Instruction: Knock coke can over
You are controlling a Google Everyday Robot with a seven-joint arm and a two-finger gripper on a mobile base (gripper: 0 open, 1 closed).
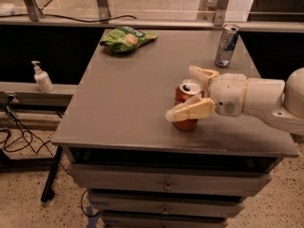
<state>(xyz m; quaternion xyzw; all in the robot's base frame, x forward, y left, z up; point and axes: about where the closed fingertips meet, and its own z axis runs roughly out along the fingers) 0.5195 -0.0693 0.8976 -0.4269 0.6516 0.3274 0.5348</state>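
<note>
The gripper (180, 93) is reaching in from the right at the end of a white arm (259, 98), low over the front right part of the grey table (126, 103), and its two cream fingers are standing wide open with the coke can (183, 98) sitting between them. The nearer finger (191, 111) is lying across the can's front side, partly covering its red body, while the farther finger (203, 73) is pointing past the can's back edge, just beside the silver top. Whether either one is actually pressing the metal cannot be told, and nothing is being gripped. The coke can is standing upright near the table's front edge, right of centre. Well behind it, at the back right corner, a slimmer silver-and-blue can (226, 45) is standing upright too. Across the back, toward the left, a green snack bag (127, 38) is lying flat. Below the tabletop, drawers (166, 184) are facing the camera. Off to the left, on a lower ledge, a white pump bottle (42, 77) is standing, and dark cables (14, 137) are trailing over the speckled floor.
</note>
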